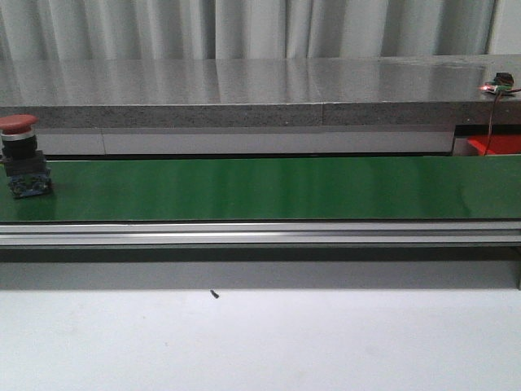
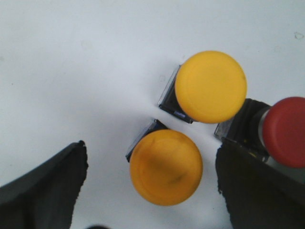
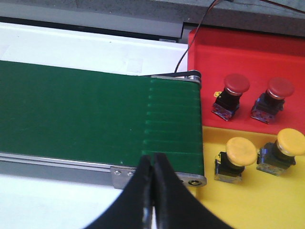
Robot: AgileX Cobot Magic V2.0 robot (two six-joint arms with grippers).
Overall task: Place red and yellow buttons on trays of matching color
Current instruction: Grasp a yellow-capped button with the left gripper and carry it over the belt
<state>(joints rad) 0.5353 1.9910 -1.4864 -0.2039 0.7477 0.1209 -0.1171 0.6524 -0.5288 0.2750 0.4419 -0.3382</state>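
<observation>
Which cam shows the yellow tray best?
Right wrist view. The yellow tray sits past the end of the green belt, beside the red tray, holding two yellow buttons. The front view shows only a sliver of red tray; the left wrist view shows no tray.

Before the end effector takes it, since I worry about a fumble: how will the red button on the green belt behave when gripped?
The red button looks rigid, probably hard plastic, so it should not flex. Its wide domed cap sits on a narrower body, so it may tip if pushed high. The smooth cap looks slippery; gripping the blocky base seems safer.
</observation>
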